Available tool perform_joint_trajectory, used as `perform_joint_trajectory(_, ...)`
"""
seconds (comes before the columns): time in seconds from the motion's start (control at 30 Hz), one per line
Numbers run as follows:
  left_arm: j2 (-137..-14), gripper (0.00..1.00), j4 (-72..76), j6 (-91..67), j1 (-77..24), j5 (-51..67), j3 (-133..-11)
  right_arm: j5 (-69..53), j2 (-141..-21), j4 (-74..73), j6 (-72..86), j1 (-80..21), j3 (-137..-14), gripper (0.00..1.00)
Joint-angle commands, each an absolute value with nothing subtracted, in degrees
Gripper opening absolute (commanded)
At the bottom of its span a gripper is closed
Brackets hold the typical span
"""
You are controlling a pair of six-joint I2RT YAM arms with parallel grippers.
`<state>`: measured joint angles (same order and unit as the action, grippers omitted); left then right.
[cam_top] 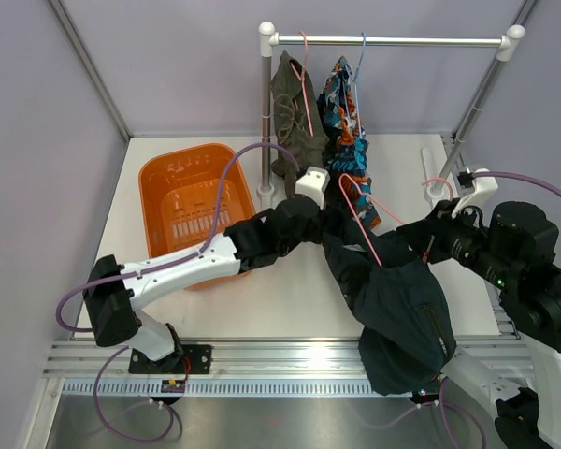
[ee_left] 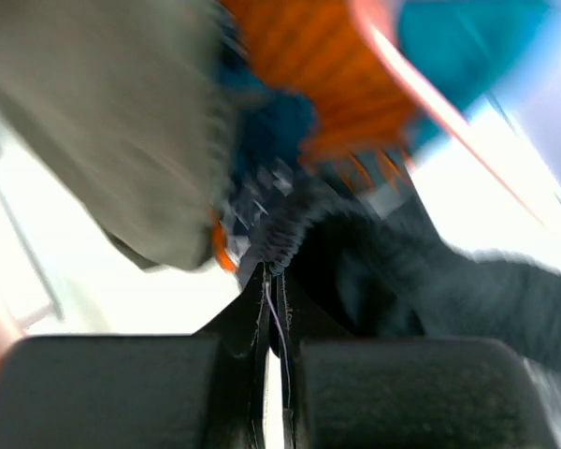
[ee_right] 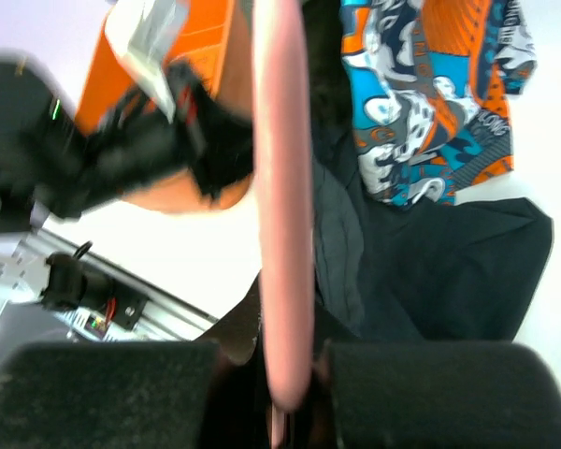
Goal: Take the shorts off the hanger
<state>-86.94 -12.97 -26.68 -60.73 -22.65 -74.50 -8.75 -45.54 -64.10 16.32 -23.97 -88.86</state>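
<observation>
Dark shorts (cam_top: 402, 313): off the rack (cam_top: 383, 40), strung between the arms over the table (cam_top: 290, 299), bulk drooping past the near edge. They look only partly off the pink hanger (cam_top: 360, 220).

Left gripper (cam_top: 329, 223): jaws pinched tight on the dark waistband; left wrist view shows fabric bunched at the tips. Right gripper (cam_top: 423, 238): clamped on the hanger's bar, which runs straight up between the fingers in the right wrist view.

Risks:
- Fabric binds on a hanger end when the arms pull apart, so the thin bar twists or slips out of the right pinch.
- Hanger sits just beside the patterned shorts (cam_top: 348, 122), so a sweep could snag them.
- A left release here probably sends the shorts off the table edge instead of into the orange basket (cam_top: 192, 201).

Count: 3 shorts (dark, patterned, olive (cam_top: 294, 117)), 3 hangers, 1 basket, 1 rack.
</observation>
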Motion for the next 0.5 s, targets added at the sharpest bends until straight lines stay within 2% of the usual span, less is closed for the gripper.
perform_joint_trajectory(0.0,-81.4,0.0,-8.09,-20.76,-66.43,-19.52,-73.47,-4.23,-46.75,-59.33,18.1,-24.52,-89.04,0.0)
perform_joint_trajectory(0.23,-74.72,0.0,-14.32,-8.1,-85.74,-10.57,-76.11,4.38,-48.95,-53.35,18.63,-24.61,-88.68,0.0)
perform_joint_trajectory(0.3,-72.96,0.0,-17.57,-6.33,-88.67,-6.88,-76.38,7.02,-50.53,-52.56,18.28,-24.52,-89.73,0.0)
perform_joint_trajectory(0.37,-70.23,0.0,-20.55,-5.8,-91.92,-6.42,-76.9,9.05,-51.76,-51.86,17.76,-24.52,-91.22,0.0)
perform_joint_trajectory(0.47,-65.5,0.0,-22.84,-6.67,-94.39,-12.37,-76.9,11.68,-53.96,-50.89,17.05,-24.52,-94.3,0.0)
